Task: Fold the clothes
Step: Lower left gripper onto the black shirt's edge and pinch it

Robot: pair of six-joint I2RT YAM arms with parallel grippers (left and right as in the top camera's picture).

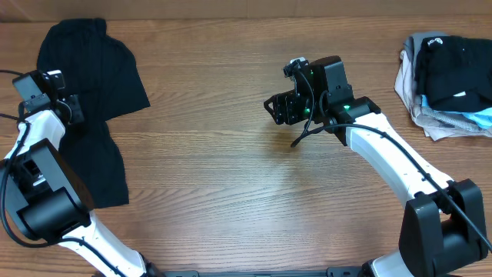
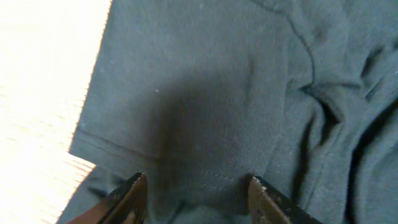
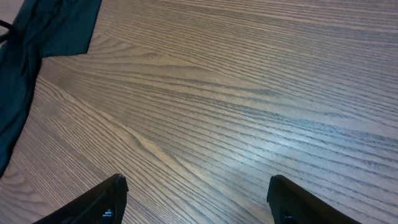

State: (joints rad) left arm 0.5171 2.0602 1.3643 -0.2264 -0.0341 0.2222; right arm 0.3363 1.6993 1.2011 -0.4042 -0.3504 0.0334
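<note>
- The black T-shirt [image 1: 92, 69] lies crumpled along the left edge of the desk [image 1: 231, 192], reaching from the far left corner down toward the near edge.
- The left gripper [image 2: 199, 186] hangs over this shirt, near the left edge. Its two fingers [image 2: 134, 199] stand apart, and a stitched hem of the black fabric runs across just between them. I cannot tell if the fingers touch the cloth.
- The right gripper [image 3: 196, 193] is over bare wood around the middle of the desk, well apart from the shirt. Its jaws are wide apart and hold nothing.
- A pile of other clothes [image 1: 419, 108] sits at the far right corner: grey, beige and light-blue pieces, with a smaller black garment [image 1: 453, 69] on top.
- This smaller garment has small white marks, but they are too small to read.
- In the left wrist view the shirt fabric looks plain.
</note>
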